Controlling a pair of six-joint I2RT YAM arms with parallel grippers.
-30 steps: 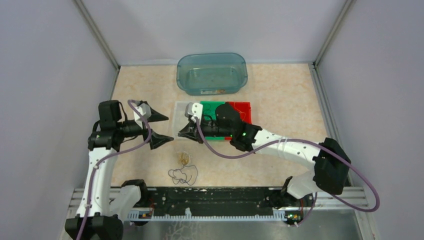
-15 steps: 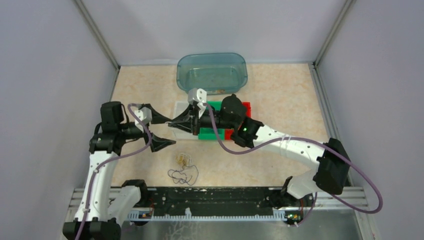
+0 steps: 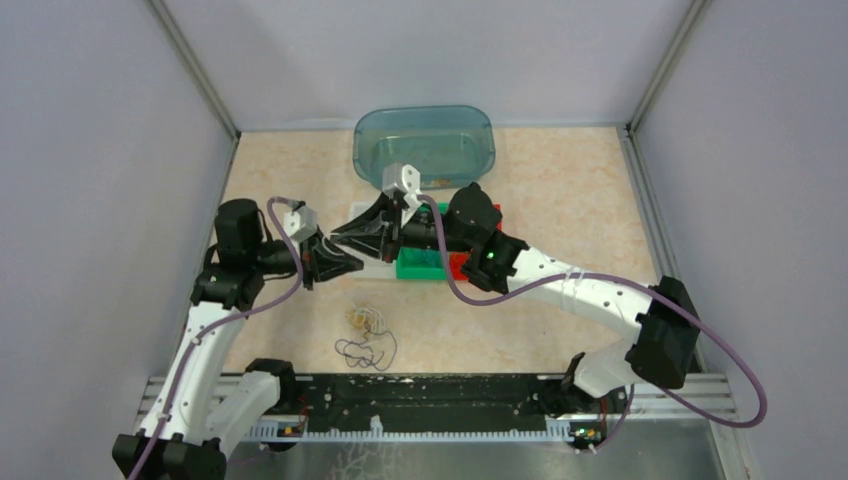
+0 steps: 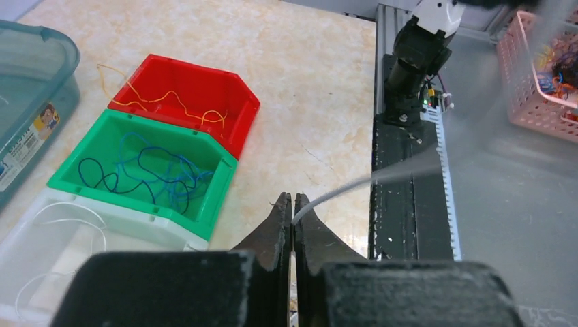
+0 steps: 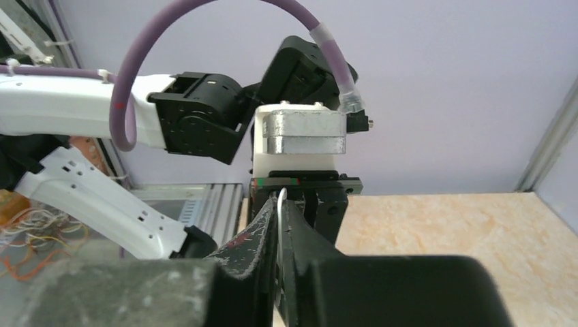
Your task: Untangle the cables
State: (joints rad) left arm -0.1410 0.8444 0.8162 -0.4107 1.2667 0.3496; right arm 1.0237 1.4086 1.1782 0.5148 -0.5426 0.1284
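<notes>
We're clamping the left gripper (image 4: 293, 208) shut on a white cable (image 4: 354, 182). We're pinching a white strand (image 5: 281, 199) in the closed right gripper (image 5: 279, 208).

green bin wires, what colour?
Blue wires, some darker, in the green bin; clearest in the left wrist view.

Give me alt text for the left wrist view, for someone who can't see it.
The left fingers are shut on a white wire that runs off to the right. Beyond them sit a red bin of orange wire, a green bin of blue wire and a clear bin of white strands.
</notes>
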